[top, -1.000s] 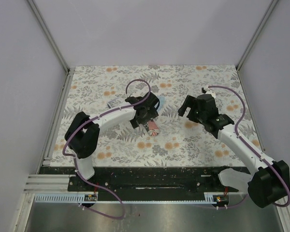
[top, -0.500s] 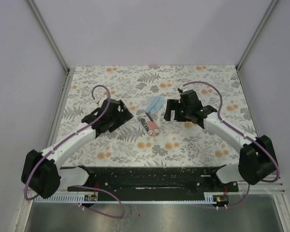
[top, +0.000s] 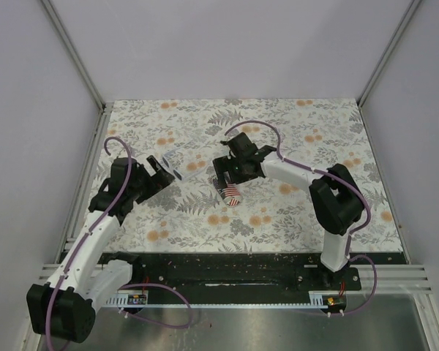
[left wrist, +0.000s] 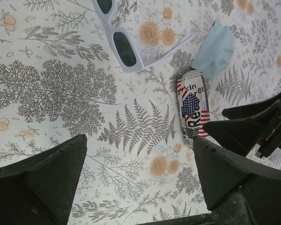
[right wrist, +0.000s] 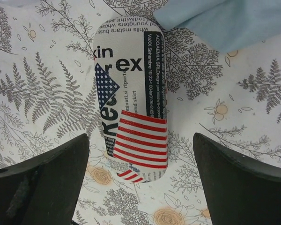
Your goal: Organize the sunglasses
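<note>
Located sunglasses [left wrist: 123, 44] flat on the floral table cover [left wrist: 61, 93], left of centre: dark lenses in a pale frame, one temple stretched out toward the light blue cloth [left wrist: 214, 47]. Outside the case; touched by neither gripper

Logged left gripper [left wrist: 138, 140] hovering at the near side of the sunglasses, fingers [left wrist: 42, 178] spread wide, nothing between them

Logged right gripper [right wrist: 140, 138] above the stars-and-stripes case [right wrist: 133, 93], fingers [right wrist: 243, 183] parted wide on either side of it, no contact seen

Noted case shut, lying on the cover to the right of the sunglasses and apart from them, far end meeting a corner of the cloth; touching or overlapping, cannot tell

Checked top view: left gripper just beside the sunglasses, right gripper at table centre over the case's far end
</note>
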You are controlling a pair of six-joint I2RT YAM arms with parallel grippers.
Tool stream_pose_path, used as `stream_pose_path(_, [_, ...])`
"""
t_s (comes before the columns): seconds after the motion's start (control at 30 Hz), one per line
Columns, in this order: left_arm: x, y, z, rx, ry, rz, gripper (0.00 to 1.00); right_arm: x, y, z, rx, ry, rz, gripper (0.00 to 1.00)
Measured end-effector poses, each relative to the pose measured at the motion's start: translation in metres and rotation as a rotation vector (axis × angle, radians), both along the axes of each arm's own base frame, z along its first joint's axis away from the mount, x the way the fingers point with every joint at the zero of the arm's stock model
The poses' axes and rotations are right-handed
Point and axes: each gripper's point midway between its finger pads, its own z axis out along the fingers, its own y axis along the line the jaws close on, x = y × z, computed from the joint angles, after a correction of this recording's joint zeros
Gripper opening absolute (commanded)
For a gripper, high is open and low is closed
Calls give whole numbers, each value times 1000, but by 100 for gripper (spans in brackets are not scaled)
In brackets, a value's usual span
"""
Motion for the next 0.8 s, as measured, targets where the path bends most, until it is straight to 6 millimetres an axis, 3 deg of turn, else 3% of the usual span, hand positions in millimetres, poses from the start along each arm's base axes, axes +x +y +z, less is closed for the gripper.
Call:
stream_pose_path(0.13, [-8,-1,-12,3,37,-38,99,-1,9,-13,-32,20,35,95])
stream_pose_path(0.37, [-12,-2,-20,8,54,-76,99,-3,10,-29,-77,49,75,97])
stream_pose_path(0.8, [-14,-5,-24,5,68,-101,99,3,16,-37,-98,56,103,86])
